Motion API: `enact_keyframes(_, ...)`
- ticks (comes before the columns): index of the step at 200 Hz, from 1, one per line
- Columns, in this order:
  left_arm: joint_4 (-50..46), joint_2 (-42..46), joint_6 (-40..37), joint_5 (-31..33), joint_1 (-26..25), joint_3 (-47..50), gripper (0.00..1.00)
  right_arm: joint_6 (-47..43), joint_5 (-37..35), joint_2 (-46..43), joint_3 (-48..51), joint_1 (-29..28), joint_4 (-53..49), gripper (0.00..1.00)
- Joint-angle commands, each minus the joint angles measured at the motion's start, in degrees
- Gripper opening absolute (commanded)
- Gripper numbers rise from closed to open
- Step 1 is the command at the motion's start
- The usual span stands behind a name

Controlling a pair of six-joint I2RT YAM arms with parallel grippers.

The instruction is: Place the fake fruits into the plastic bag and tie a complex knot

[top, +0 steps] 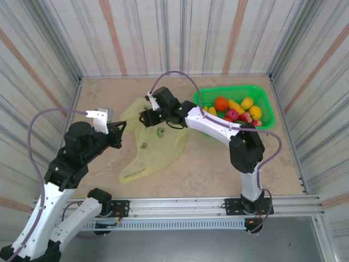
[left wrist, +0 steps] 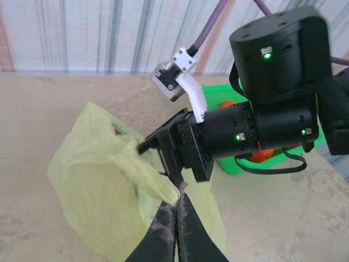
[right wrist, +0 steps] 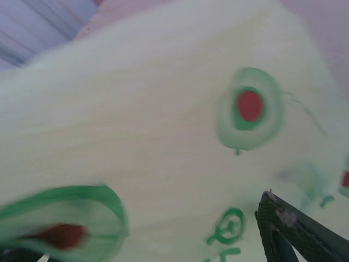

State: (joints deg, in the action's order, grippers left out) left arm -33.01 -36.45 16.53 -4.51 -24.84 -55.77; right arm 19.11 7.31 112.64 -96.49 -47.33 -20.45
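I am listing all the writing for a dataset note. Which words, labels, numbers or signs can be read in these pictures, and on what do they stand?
No text can be read with certainty.
plastic bag: a small green mark low in the right wrist view, perhaps a symbol with characters below it; too blurred to read.
plastic bag: green printed spots with red centres; pictures, not writing.
green basket: no label visible.

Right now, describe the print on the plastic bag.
Green rings with red centres on the pale plastic bag; clearest in right wrist view.
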Motion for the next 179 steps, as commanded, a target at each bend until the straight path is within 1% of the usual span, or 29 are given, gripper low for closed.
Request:
enact_keyframes(1, -2.54, 2.30, -0.08, 6.66, -0.76, -1.99, 0.00, -3.83, -5.01, 0.90, -1.47, 4.95, -5.88, 0.78)
enact_keyframes(22, -7.14, 3.45, -0.39, 15.45, -1.35, -3.62, 0.00, -4.23, -0.35, -0.56, -1.23, 9.93, -6.48, 0.70)
enact_keyframes(29, -8.24, 3.93, -0.43, 17.67, -1.34, -4.04, 0.00, -4.46, 0.17, -0.99, -1.64, 10.99, -7.13, 0.67)
enact_keyframes(40, -9.09, 4.39, -0.78, 19.27, -1.52, -4.61, 0.00, -5.48, 0.35, -1.26, -2.43, 11.94, -8.48, 0.62)
enact_keyframes(51, -8.96, 4.50, -1.08, 19.44, -1.88, -4.83, 0.00, -6.46, 0.60, -1.33, -3.15, 12.37, -9.62, 0.56)
enact_keyframes(67, -8.44, 3.55, -1.24, 16.99, -2.05, -5.44, 0.00, -7.31, 0.78, -1.24, -3.94, 12.28, -10.80, 0.53)
enact_keyframes(75, -7.44, 3.15, -1.22, 15.05, -2.05, -5.12, 0.00, -7.54, 1.62, -1.42, -4.15, 12.33, -10.94, 0.48)
enact_keyframes(90, -3.95, 2.56, -1.36, 8.63, -2.05, -3.65, 0.00, -7.77, 3.51, -2.36, -3.17, 12.11, -9.22, 0.44)
enact_keyframes(103, -2.06, 1.30, -0.47, 2.30, -2.10, -2.48, 0.00, -7.45, 2.97, -2.50, -2.82, 12.22, -8.25, 0.33)
enact_keyframes(110, -0.62, 0.53, 0.25, -1.73, -2.05, -1.51, 0.00, -7.10, 3.31, -2.14, -3.13, 12.32, -8.21, 0.29)
enact_keyframes(121, 1.21, -0.98, 1.48, -7.18, -2.05, 0.12, 0.00, -6.72, 5.02, -1.66, -3.57, 12.61, -7.75, 0.29)
enact_keyframes(128, 1.74, -2.03, 2.23, -9.27, -2.12, 0.93, 0.00, -6.57, 5.58, -1.33, -3.57, 12.61, -7.24, 0.30)
enact_keyframes(153, 4.69, -3.36, 5.63, -11.00, -3.12, 5.53, 0.00, -6.07, 8.73, -1.13, -2.38, 12.53, -5.18, 0.40)
enact_keyframes(168, 6.20, -4.15, 7.45, -11.04, -4.09, 7.62, 0.00, -5.48, 9.73, -2.24, 1.42, 12.48, -1.37, 0.50)
enact_keyframes(179, 8.05, -4.80, 8.79, -11.56, -4.98, 9.06, 0.00, -4.69, 10.29, -2.52, 3.79, 12.44, 0.67, 0.52)
